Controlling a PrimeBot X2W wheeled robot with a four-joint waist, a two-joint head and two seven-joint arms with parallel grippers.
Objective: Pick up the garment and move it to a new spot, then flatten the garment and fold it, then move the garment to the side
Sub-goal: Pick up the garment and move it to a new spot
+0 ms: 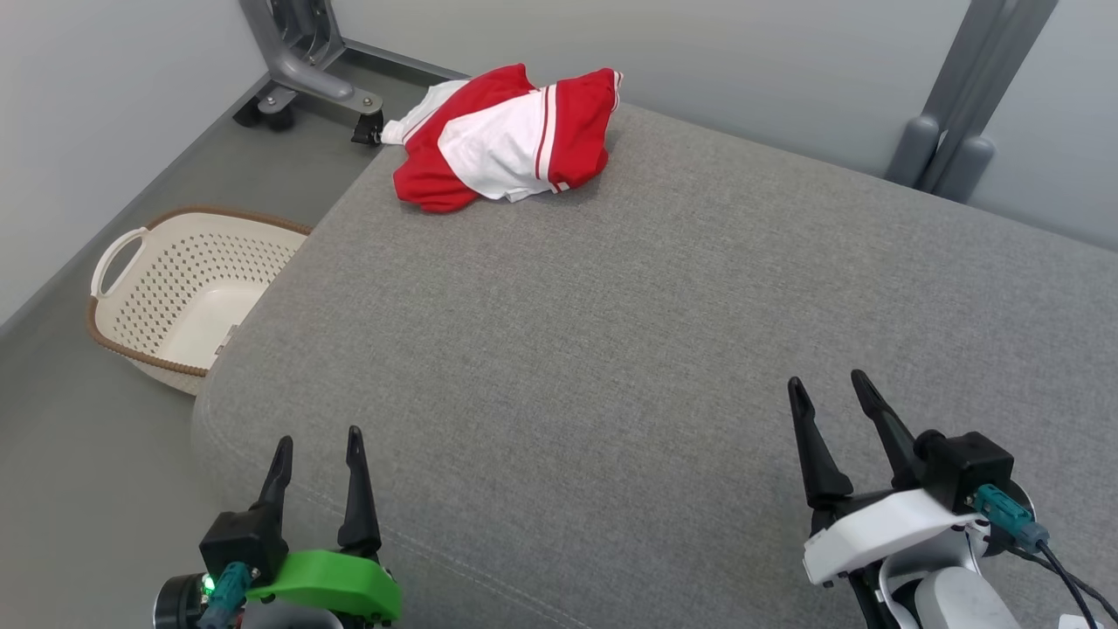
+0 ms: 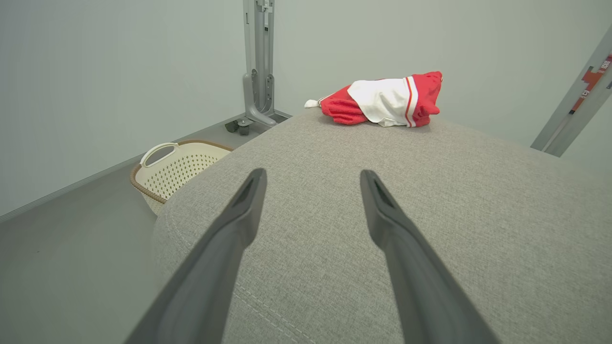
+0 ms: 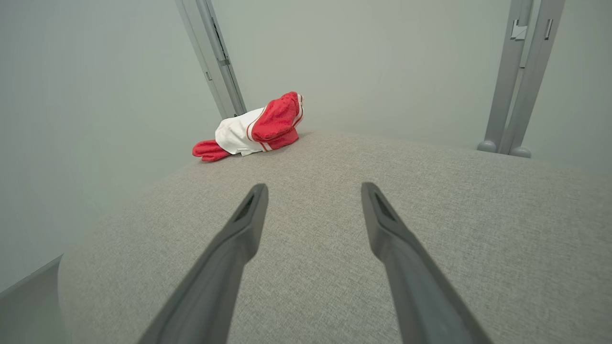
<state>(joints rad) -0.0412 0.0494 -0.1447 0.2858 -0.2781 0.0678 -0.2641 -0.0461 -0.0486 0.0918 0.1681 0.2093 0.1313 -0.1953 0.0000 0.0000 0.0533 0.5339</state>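
Lying bunched at the top centre of the head view, the red-and-white garment (image 1: 507, 140) sits on the far corner of the grey cushioned surface (image 1: 611, 349), one white edge spilling over the back; judged from that heap, no step of the task is done yet, and the wide stretch of cushion in the middle of the frame looks like the flattening spot; a cream basket (image 1: 166, 288) stands on the floor at the left edge; the left gripper (image 1: 319, 437) at the lower left and the right gripper (image 1: 827, 381) at the lower right hang over the near edge, well apart from the garment, fingers spread wide, holding and touching nothing; probably poised for a two-handed reach.
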